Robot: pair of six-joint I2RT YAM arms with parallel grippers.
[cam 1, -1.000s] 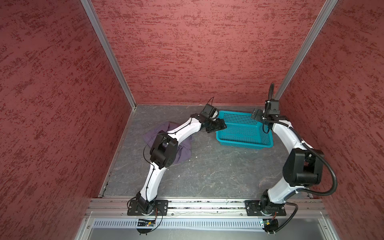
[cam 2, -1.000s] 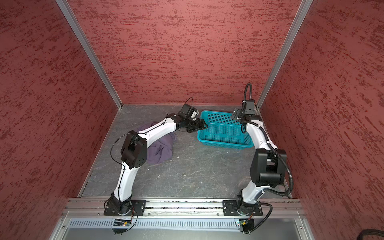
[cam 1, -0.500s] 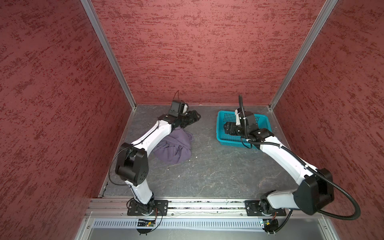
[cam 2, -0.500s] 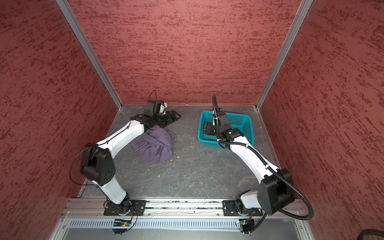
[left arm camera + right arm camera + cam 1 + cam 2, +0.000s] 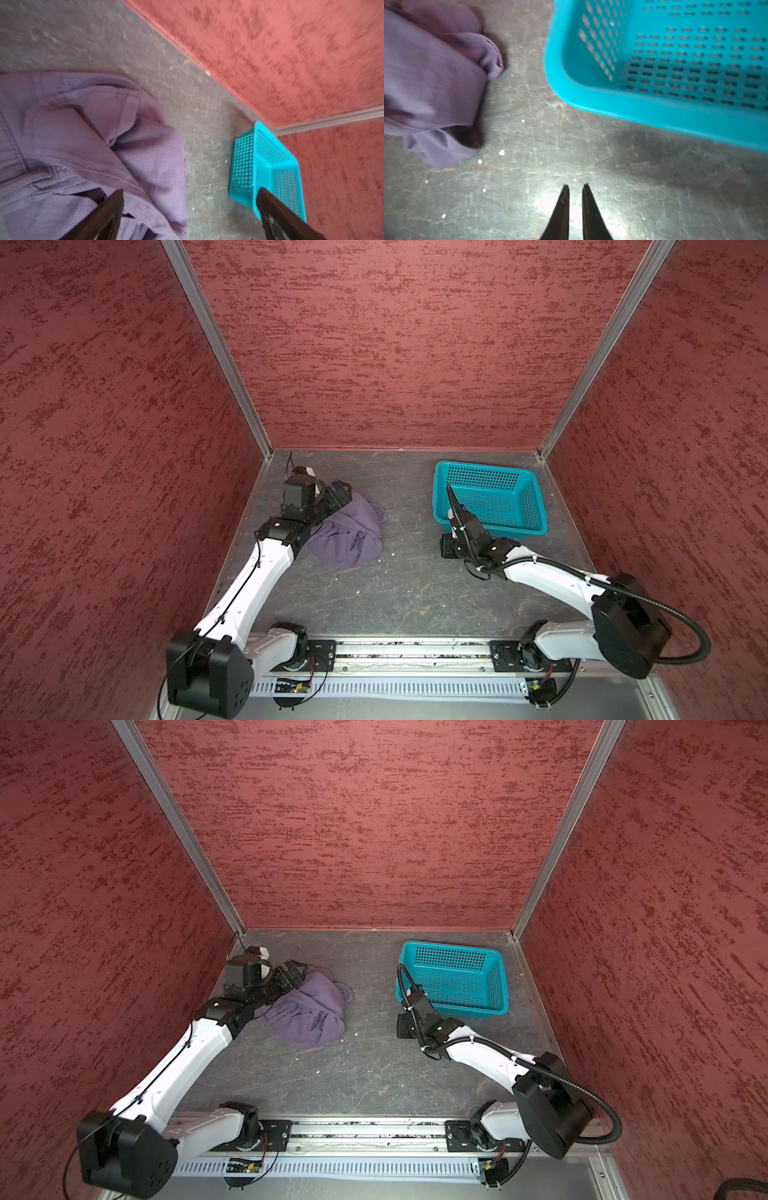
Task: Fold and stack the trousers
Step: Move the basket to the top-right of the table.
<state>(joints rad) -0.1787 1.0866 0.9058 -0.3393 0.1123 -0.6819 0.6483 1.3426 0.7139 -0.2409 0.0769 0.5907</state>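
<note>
Top views look down from high; close, low wrist views both catch the basket [image 5: 243, 162] [image 5: 612, 109]

The trousers [image 5: 349, 533] lay in a loose, crumpled heap, not folded at all: soft muted-purple cloth with a fine ribbed weave. Stitched seams and what looked like a pocket edge showed among the deep creases. The heap sat right at the left gripper [image 5: 190, 192], spreading out below and to one side of its fingers; I couldn't tell whether they touched the cloth. From the right gripper [image 5: 575, 185] the bundle lay well apart, one rumpled, rounded end turned that way.
</note>
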